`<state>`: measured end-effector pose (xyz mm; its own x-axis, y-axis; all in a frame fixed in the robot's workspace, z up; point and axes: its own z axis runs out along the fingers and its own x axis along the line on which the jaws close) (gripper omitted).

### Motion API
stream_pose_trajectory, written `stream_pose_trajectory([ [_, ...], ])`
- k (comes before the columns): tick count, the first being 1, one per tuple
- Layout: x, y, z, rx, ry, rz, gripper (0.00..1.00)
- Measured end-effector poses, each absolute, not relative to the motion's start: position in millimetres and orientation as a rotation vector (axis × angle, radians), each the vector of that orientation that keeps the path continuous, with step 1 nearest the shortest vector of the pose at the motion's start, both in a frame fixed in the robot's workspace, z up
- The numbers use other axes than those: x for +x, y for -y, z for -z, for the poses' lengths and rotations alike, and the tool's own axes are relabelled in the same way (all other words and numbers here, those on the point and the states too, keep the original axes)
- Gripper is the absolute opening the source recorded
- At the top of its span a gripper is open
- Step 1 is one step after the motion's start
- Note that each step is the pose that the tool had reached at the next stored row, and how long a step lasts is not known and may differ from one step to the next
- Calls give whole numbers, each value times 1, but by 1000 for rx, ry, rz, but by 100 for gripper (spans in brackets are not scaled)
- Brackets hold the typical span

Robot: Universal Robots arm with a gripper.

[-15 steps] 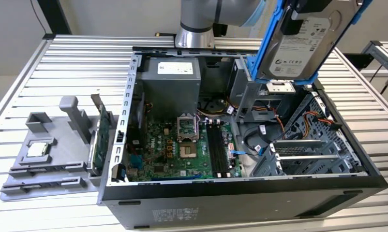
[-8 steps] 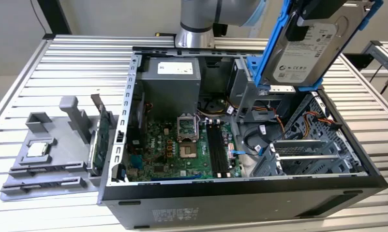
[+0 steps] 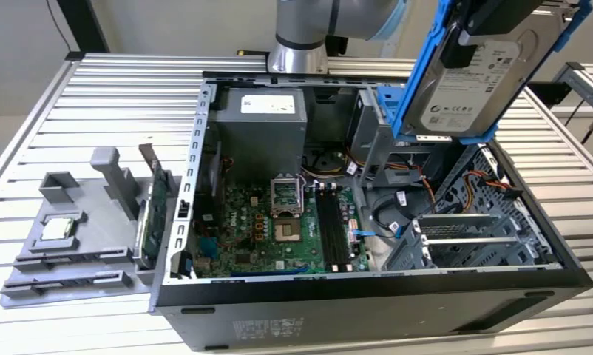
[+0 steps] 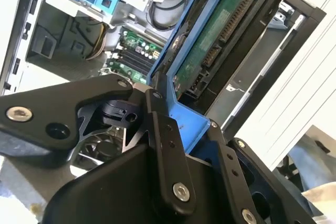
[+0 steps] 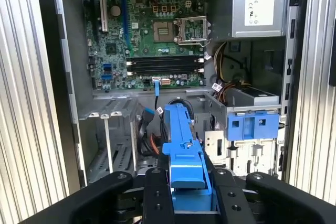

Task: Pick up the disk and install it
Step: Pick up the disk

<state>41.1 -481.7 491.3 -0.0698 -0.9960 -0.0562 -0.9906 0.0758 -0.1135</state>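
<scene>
**Disk held above open case, not seated**

Exterior view, left to right:
- 1 grey fixture [image 3: 80,222] on the slatted table [image 3: 109,96], touching the case's side.
- 1 square processor chip [image 3: 60,228] lying flat on that fixture.
- 1 green card [image 3: 158,214] standing on edge at the fixture's case side.
- 1 computer case [image 3: 375,296], side panel off.
- Inside the case: 1 motherboard [image 3: 267,229], 1 CPU socket [image 3: 287,196], 1 power supply [image 3: 262,118] at the far end.
- 1 arm [image 3: 302,29] behind the case.
- 1 disk [image 3: 479,74] in the air over the case's drive end, at the exterior view's right. It is tilted, label toward the camera, blue rails around it.

First wrist view:
- gripper [image 5: 186,182] is clamped on the disk's blue rail, one black finger on each side.
- 1 blue latch [image 5: 252,125] sits in the case, apart from the disk.

Second wrist view: the disk's green board side [image 4: 210,40] shows.
</scene>
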Motion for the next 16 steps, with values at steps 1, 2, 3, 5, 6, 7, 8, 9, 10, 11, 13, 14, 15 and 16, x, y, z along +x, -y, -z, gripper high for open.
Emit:
stream_pose_trajectory([
  [1, 41, 482, -491, -2058, -2214, 69, 0],
  [2, 41, 482, -491, -2058, -2214, 69, 0],
  [3, 41, 482, -491, -2058, -2214, 69, 0],
  [5, 41, 482, -491, -2058, -2214, 69, 0],
  [6, 41, 482, -491, -2058, -2214, 69, 0],
  [7, 41, 482, -491, -2058, -2214, 69, 0],
  [8, 41, 482, -490, -2058, -2214, 70, 0],
  [9, 41, 482, -490, -2058, -2215, 71, 0],
  [10, 41, 482, -490, -2059, -2215, 71, 0],
  [11, 41, 482, -490, -2059, -2215, 72, 0],
  [13, 41, 482, -489, -2060, -2216, 73, 0],
  [14, 41, 482, -489, -2060, -2216, 74, 0],
  [15, 41, 482, -488, -2060, -2216, 75, 0],
  [16, 41, 482, -488, -2060, -2216, 75, 0],
])
